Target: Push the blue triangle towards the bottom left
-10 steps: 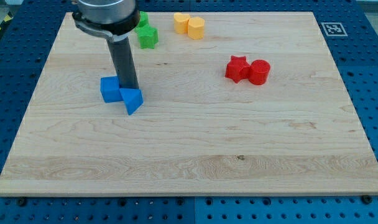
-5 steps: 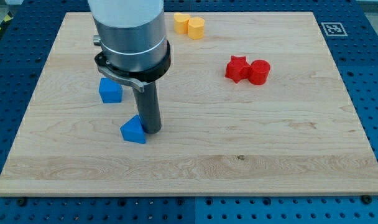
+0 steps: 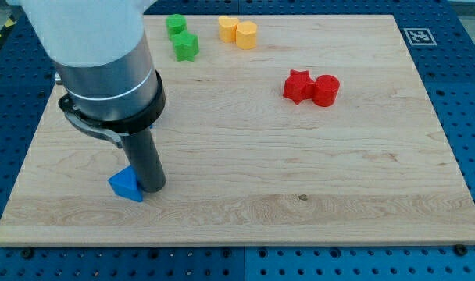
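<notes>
The blue triangle lies on the wooden board near the view's bottom left. My tip rests on the board right against the triangle's right side. The dark rod rises from there into the large grey arm body, which fills the view's upper left. The other blue block seen before is hidden behind the arm.
Two green blocks sit at the view's top, left of centre. Two yellow blocks sit just to their right. A red star and a red cylinder sit together at the upper right.
My tip and the blue triangle have moved down and to the view's left together. The triangle has left the blue block, which the arm now hides. The green blocks have come back into view.
</notes>
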Controlling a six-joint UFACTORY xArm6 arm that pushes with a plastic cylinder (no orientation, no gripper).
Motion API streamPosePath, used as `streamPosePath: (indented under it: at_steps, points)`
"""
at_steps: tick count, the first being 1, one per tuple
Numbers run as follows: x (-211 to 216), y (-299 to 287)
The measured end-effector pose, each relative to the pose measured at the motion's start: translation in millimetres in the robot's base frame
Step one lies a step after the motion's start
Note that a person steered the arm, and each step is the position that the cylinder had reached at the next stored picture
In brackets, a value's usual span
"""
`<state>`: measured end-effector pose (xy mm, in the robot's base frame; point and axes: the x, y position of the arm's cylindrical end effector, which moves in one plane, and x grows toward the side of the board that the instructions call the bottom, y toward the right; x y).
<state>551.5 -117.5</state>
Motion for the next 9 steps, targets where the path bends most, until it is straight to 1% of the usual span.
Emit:
streamPosePath:
  at_steps: [1,2,5,7,9]
  points:
    - [-23,0]
    - [-27,-8]
    - [-4,-27]
    - [22,-35]
    - [28,-49]
